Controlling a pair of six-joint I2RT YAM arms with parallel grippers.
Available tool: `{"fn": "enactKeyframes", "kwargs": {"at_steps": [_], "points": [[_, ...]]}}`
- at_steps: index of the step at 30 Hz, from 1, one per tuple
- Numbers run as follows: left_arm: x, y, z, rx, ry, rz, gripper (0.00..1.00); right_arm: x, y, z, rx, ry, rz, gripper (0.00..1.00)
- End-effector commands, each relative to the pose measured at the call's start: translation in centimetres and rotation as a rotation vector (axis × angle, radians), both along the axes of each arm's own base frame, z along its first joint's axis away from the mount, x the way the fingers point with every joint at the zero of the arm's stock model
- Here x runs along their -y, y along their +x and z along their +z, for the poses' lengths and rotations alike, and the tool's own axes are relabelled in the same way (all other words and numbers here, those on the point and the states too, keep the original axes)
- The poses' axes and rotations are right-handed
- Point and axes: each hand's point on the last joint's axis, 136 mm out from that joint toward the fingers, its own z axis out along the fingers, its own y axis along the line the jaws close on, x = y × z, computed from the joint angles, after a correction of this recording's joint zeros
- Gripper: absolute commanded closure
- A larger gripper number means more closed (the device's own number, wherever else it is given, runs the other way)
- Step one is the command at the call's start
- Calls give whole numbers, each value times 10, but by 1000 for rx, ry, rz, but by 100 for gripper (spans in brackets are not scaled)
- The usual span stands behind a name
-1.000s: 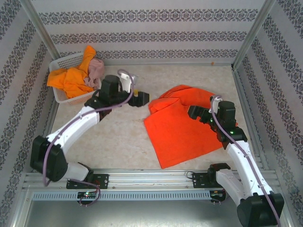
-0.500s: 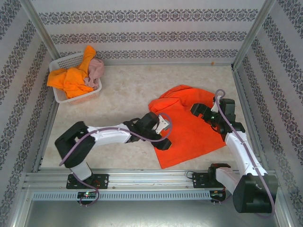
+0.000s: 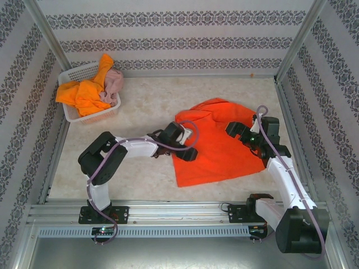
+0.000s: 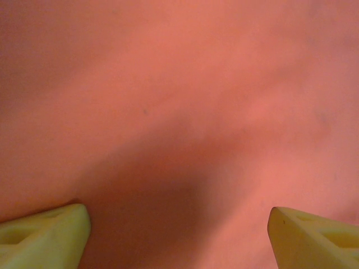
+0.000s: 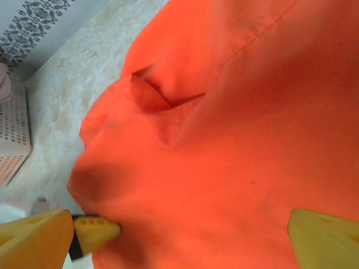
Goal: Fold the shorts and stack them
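Red-orange shorts (image 3: 219,145) lie spread out on the surface (image 3: 140,106), mostly flat, with a raised fold along their far edge. In the right wrist view that fold reads as a small crease pocket (image 5: 154,95). Left gripper (image 3: 189,150) sits on the shorts' left edge, arm coming in low from the shorts' left. In the left wrist view its fingertips (image 4: 50,235) are spread wide, red cloth right under them, nothing pinched between them. Right gripper (image 3: 234,130) is over the shorts' far-right part, jaws fully apart. Right wrist view has both fingertips (image 5: 325,238) at the frame corners, cloth below and not clamped. Left gripper is touching the fabric, the right one is clear of it. White mesh basket (image 3: 72,115) is well apart from the red-orange shorts, off to their far left by the wall. In it, the bright orange shorts (image 3: 84,95) are bunched and hang over the rim, and the pink shorts (image 3: 115,83) are crumpled just beside them.
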Motion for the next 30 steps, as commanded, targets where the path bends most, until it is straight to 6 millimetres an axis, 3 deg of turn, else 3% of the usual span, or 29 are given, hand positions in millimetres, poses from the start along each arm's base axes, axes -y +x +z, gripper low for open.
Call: {"fn": "enactKeyframes", "kwargs": {"at_steps": [1, 4, 7, 9, 12, 15, 18, 24, 27, 30], "points": [[-51, 30, -37, -97, 63, 169, 16, 0, 3, 6, 22, 22, 1, 2], [-76, 65, -37, -101, 27, 243, 17, -1, 4, 4, 11, 33, 5, 2], [-99, 103, -23, -62, -14, 299, 18, -2, 4, 0, -5, 43, 1, 2], [-114, 126, -3, -28, -48, 336, 20, -2, 4, -2, -16, 54, -9, 2], [-131, 136, 42, 41, -90, 374, 21, -2, 3, -4, -30, 71, -18, 2], [-146, 116, 82, 91, -96, 412, 20, 3, -3, -13, -70, 67, -61, 2], [-161, 75, 95, 68, -118, 474, 19, 9, -9, -23, -101, 57, -103, 2], [-198, -9, 63, -87, -116, 677, 21, 16, -13, -38, -132, 59, -167, 2], [-206, -34, 47, -161, -141, 756, 23, 16, -11, -42, -152, 61, -168, 2], [-213, -46, 33, -196, -131, 804, 26, 14, -10, -45, -169, 71, -158, 2]]}}
